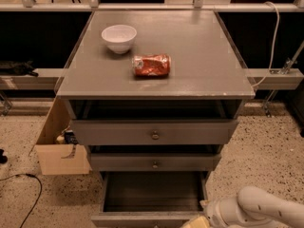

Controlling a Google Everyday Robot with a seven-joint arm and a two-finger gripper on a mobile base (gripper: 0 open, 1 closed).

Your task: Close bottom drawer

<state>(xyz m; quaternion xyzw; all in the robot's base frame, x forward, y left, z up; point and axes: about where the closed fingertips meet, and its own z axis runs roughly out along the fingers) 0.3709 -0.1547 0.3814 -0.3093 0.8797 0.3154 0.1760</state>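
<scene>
The bottom drawer [152, 192] of the grey cabinet is pulled out, showing its dark grey inside; its flat grey front [137, 220] lies at the lower edge of the view. My gripper [195, 222] sits at the bottom edge, just right of the drawer front's right end, on the white arm [256, 210] that comes in from the lower right. Its white body and part of its pale tip show. The middle drawer [154, 162] and the top drawer [154, 133], each with a knob, stand slightly out.
A white bowl [119, 37] and a red crumpled can [151, 65] lie on the cabinet top [199, 51]. An open cardboard box [57, 148] stands on the speckled floor to the left. A black cable [21, 194] runs on the floor at lower left.
</scene>
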